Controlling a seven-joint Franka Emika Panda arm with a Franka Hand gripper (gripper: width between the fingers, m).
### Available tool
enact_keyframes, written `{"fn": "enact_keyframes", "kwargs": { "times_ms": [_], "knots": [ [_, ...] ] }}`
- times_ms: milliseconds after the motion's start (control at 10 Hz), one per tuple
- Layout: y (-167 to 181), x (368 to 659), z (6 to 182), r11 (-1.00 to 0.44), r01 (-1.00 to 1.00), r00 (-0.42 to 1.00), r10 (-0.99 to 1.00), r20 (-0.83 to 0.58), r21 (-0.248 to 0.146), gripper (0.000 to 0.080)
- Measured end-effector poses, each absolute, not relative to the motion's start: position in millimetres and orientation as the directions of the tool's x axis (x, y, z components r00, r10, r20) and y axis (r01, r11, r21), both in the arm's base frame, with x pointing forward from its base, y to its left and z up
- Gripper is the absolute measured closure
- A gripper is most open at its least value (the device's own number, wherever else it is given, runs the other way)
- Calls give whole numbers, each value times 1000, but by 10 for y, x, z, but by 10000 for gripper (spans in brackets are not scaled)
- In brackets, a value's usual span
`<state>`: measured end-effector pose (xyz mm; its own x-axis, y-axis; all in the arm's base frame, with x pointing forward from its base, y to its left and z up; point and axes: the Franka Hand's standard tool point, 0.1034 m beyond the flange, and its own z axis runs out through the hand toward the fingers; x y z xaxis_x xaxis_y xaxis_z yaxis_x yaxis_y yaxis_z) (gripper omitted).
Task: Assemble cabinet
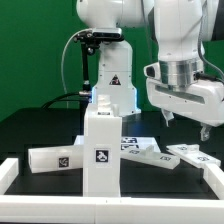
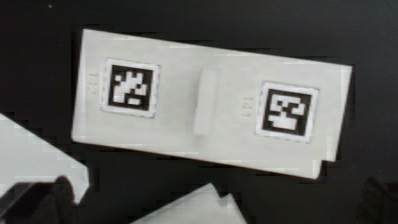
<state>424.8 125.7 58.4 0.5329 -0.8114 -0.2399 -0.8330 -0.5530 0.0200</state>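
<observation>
Overhead, the gripper (image 1: 183, 118) hangs above a flat white cabinet panel (image 2: 205, 100) lying on the black surface (image 2: 32, 60), seemingly empty, and it is open.

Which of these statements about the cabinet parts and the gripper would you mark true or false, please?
1. A tall white box stands upright on the table. True.
2. The gripper holds a panel. False: it hangs empty above the flat panels.
3. The panel in the wrist view carries two tags. True.
4. The table is white. False: it is black.
5. The tall white box bears no tag. False: one tag sits on its front.
</observation>
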Motion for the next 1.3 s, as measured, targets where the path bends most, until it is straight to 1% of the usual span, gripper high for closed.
{"fn": "enact_keyframes", "kwargs": {
  "times_ms": [100, 200, 300, 400, 600, 800, 900, 1000, 1100, 1300],
  "knots": [
    [1133, 4240, 586, -624, -781, 601, -763, -241, 28, 2],
    [1073, 4281, 678, -652, -758, 623, -738, -258, 35, 2],
    [1083, 4342, 805, -698, -715, 664, -699, -266, 47, 2],
    [1150, 4389, 853, -722, -690, 691, -677, -253, 48, 2],
    [1137, 4379, 826, -721, -692, 689, -678, -254, 48, 2],
    [1042, 4462, 834, -784, -620, 745, -605, -279, 45, 2],
    [1010, 4598, 937, -816, -577, 774, -562, -293, 42, 2],
    [1036, 4739, 1044, -860, -508, 814, -497, -300, 47, 2],
    [1104, 4838, 1102, -874, -484, 826, -473, -305, 46, 2],
    [1110, 4833, 1092, -866, -497, 818, -486, -309, 46, 2]
  ]
}}
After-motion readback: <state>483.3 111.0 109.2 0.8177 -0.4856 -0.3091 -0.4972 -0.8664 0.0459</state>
